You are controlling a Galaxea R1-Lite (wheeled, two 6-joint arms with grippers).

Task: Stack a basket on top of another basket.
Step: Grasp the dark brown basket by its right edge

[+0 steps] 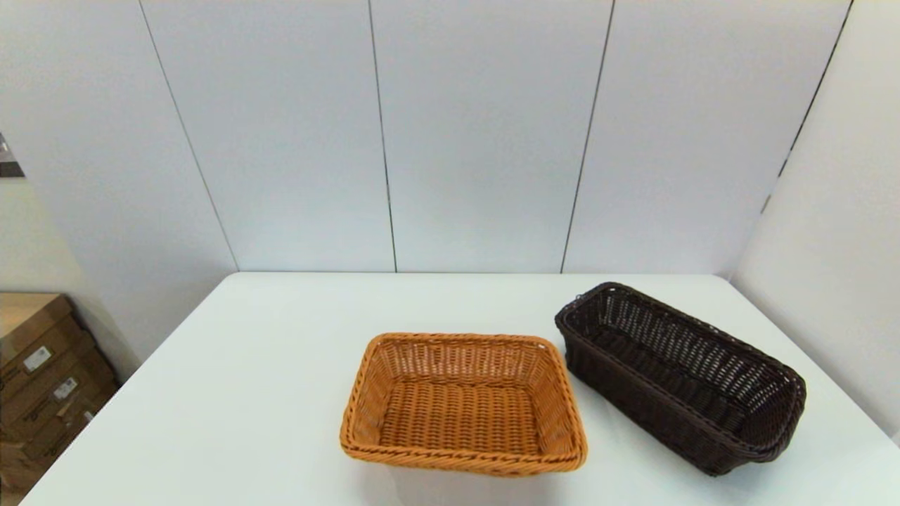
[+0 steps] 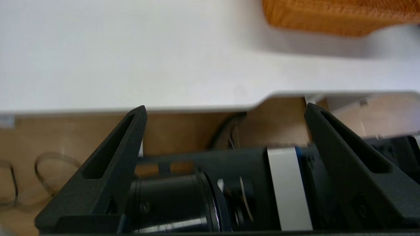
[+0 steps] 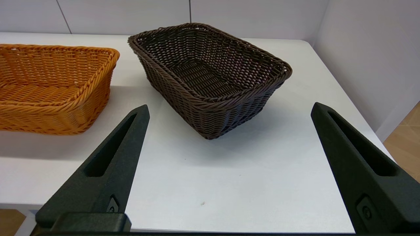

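Head view lacks arms; right claw agape.

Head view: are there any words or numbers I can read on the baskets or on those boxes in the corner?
No text can be read in any view.
Brown cardboard boxes left of the white table: small white labels, too small and blurred to read.
Dark brown woven wicker basket: no writing.
Orange-tan woven wicker basket: no writing.
Left gripper and right gripper, both open: no readable marks.
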